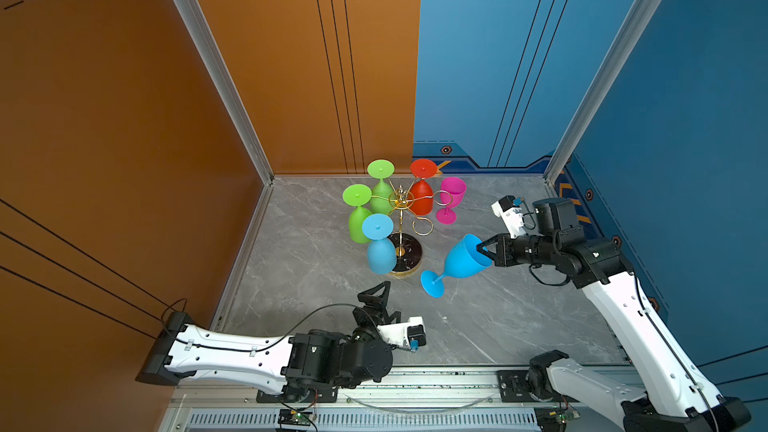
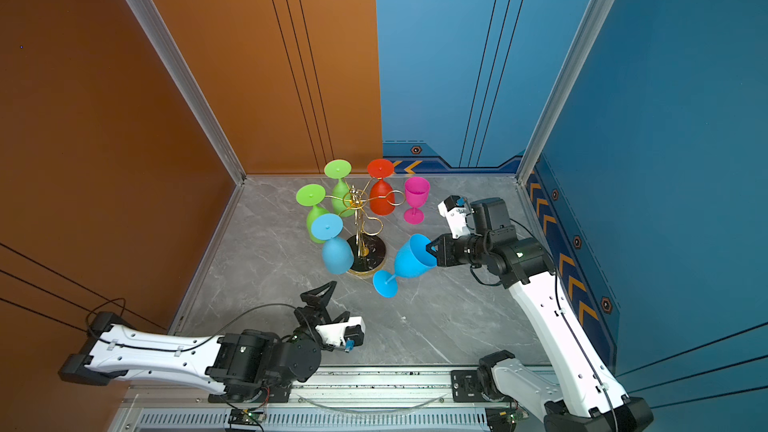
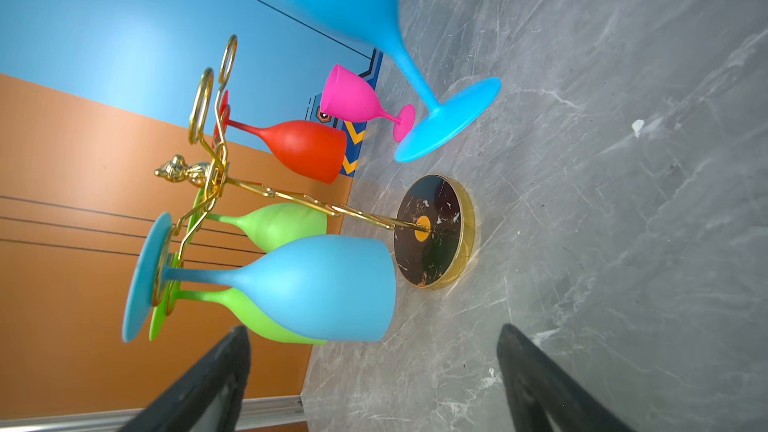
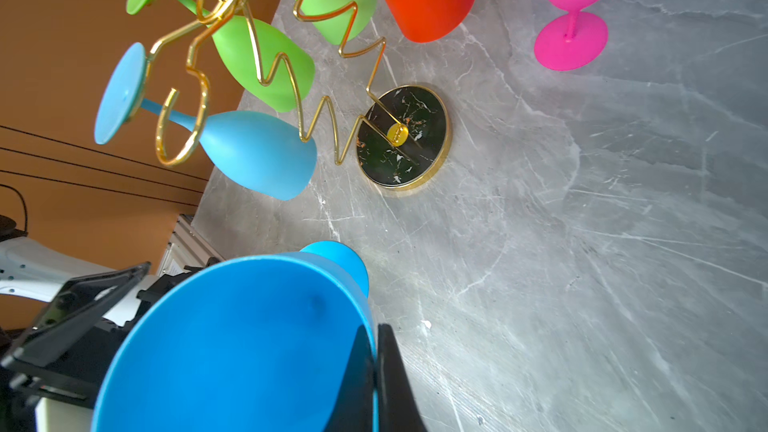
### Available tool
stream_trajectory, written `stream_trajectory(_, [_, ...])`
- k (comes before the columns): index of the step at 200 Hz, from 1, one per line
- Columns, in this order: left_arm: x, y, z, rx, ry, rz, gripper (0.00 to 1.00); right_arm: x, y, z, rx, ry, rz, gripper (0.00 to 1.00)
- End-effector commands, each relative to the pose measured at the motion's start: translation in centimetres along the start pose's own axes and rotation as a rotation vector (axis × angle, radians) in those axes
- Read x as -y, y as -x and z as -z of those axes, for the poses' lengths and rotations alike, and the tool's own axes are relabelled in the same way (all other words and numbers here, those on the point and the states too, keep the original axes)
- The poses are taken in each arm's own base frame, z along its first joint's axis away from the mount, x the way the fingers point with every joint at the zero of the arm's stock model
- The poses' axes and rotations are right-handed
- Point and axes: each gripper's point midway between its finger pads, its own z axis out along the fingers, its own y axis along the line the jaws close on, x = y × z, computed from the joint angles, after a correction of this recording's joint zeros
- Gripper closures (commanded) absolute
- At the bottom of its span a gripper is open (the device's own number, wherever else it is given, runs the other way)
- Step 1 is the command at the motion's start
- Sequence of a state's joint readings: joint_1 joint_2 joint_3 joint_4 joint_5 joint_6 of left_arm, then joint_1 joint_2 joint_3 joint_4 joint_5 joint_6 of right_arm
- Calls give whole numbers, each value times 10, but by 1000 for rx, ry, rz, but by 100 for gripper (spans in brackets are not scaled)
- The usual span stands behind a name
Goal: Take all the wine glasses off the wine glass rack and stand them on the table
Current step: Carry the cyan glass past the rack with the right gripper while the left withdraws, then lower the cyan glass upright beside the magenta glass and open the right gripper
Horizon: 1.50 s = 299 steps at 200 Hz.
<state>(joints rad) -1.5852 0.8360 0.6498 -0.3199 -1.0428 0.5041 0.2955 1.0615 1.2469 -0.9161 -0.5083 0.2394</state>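
Observation:
The gold wire wine glass rack [image 1: 402,218] [image 2: 358,218] stands on its black marbled base [image 3: 432,230] [image 4: 401,137] at the back middle of the table. A light blue glass [image 1: 380,253], two green glasses [image 1: 359,218] and a red glass [image 1: 422,197] hang from it upside down. My right gripper [image 1: 484,252] [image 2: 432,252] [image 4: 376,367] is shut on the rim of a blue wine glass [image 1: 461,259] [image 2: 411,261] [image 3: 345,6] [image 4: 232,347]. That glass is off the rack and tilted, its foot low over the table right of the base. My left gripper [image 1: 384,305] [image 2: 332,305] [image 3: 374,351] is open and empty, in front of the rack.
A pink glass [image 1: 451,199] [image 4: 577,2] stands upright on the grey marble table [image 1: 519,326] right of the rack. An orange wall closes the left side and a blue wall the right; the back wall is half orange, half blue. An aluminium rail [image 1: 415,384] runs along the front edge.

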Motion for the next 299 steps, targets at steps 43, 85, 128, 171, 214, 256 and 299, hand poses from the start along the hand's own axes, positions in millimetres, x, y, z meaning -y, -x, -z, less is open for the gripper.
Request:
stream_trajectory(43, [-54,-26,3,-90,42,414,2,53,13,9,26,-314,13,100])
stream_trajectory(85, [-86,-62,1,-201,133,620,0,80,38,18,66,-499,29,100])
stream_trajectory(128, [-102,-87,-3,-276,201,728,2,111,66,17,67,-666,38,100])
stream_trajectory(171, [-111,-109,-7,-356,231,814,2,140,97,4,65,-743,22,100])
stream_trajectory(214, [-116,-127,-15,-407,243,908,2,172,127,-10,110,-730,-59,100])
stream_trajectory(256, [-122,-147,-21,-437,269,1012,2,204,147,-32,141,-728,-134,100])
stream_trajectory(299, [-126,-159,-27,-451,274,1078,2,228,162,-59,122,-755,-152,100])
